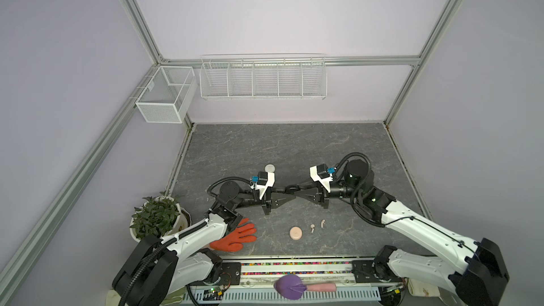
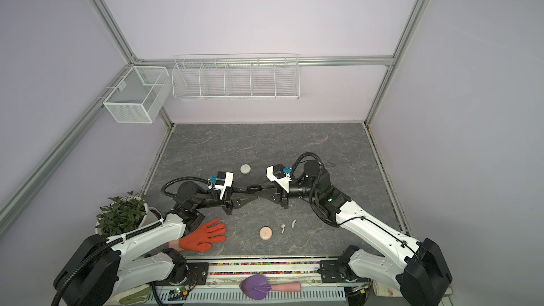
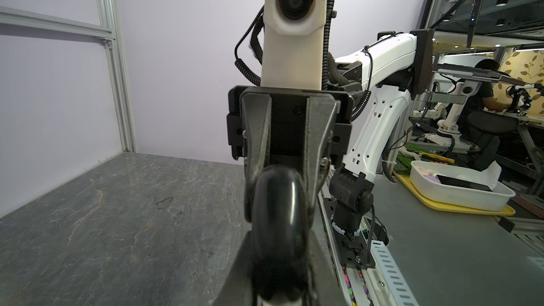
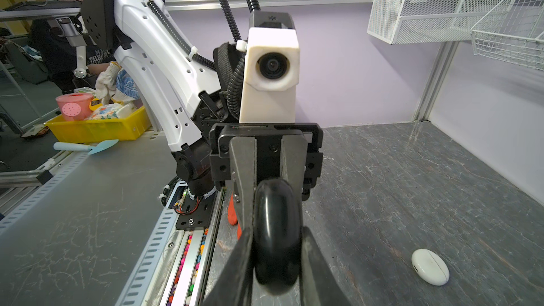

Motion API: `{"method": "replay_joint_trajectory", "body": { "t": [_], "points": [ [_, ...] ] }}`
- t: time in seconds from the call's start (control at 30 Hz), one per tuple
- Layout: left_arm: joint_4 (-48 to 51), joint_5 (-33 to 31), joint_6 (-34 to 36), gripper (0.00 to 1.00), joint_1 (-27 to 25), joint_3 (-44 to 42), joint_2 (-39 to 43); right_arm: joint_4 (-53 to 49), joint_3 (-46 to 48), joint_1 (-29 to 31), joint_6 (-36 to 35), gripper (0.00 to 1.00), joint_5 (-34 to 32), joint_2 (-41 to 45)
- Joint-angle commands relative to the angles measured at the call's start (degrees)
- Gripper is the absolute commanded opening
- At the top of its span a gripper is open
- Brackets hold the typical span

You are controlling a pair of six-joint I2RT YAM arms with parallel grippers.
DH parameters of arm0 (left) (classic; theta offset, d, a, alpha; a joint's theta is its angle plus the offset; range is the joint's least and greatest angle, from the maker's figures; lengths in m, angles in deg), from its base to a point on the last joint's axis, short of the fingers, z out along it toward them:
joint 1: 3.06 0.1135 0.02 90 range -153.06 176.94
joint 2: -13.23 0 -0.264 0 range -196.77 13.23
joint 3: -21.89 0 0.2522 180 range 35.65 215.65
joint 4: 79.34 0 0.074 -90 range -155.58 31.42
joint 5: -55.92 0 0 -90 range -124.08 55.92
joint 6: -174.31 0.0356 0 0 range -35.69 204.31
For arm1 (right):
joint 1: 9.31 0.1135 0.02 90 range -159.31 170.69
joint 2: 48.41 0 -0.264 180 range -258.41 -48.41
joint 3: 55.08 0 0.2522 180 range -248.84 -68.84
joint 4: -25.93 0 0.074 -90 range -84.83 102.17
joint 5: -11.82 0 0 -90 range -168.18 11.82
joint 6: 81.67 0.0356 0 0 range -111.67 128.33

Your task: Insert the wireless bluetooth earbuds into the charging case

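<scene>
Left gripper (image 1: 286, 193) and right gripper (image 1: 296, 192) meet nose to nose mid-table, both on the black case (image 1: 290, 189); the case sits edge-on between the two sets of fingers and looks held off the table (image 1: 265, 142)

Left wrist view: left fingers (image 3: 238, 269) pressed in on the sides of the case, pinching it; the right gripper faces the camera from the opposite end of the case

Right wrist view: right fingers (image 4: 316, 260) lie against both flanks of the case with no gap visible, so they read as pinching it too; cannot tell whether the case lid is open

Two pale earbuds (image 1: 312, 227) (image 1: 323, 224) lie loose on the table on the robot side of the black case, slightly to its right; well apart from all fingers and touching nothing

Pink case (image 1: 295, 233) is also on the robot side of the black case, about straight below it in both top views; white case (image 1: 269, 168) is on the far side of the black case, a bit left

Orange glove (image 1: 238, 235) is on the robot side of the black case, well to its left; potted plant (image 1: 156, 216) is further left still
</scene>
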Motion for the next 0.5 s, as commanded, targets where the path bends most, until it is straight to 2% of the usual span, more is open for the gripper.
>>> {"method": "replay_joint_trajectory", "body": {
  "t": [0.0, 0.13, 0.47],
  "points": [
    [0.2, -0.9, 0.9, 0.0, -0.3, -0.1, 0.7, 0.1, -1.6, 0.3, -0.1, 0.24, 1.2, -1.0],
    [2.2, -1.7, 1.7, 0.0, -0.3, -0.1, 1.6, -1.2, -2.2, 0.3, -0.8, 0.22, 0.3, -1.7],
    [9.6, -6.3, 5.0, 0.39, -0.3, -0.3, 4.7, -2.2, -2.3, -0.1, -2.6, 0.16, -2.3, -3.6]
  ]
}}
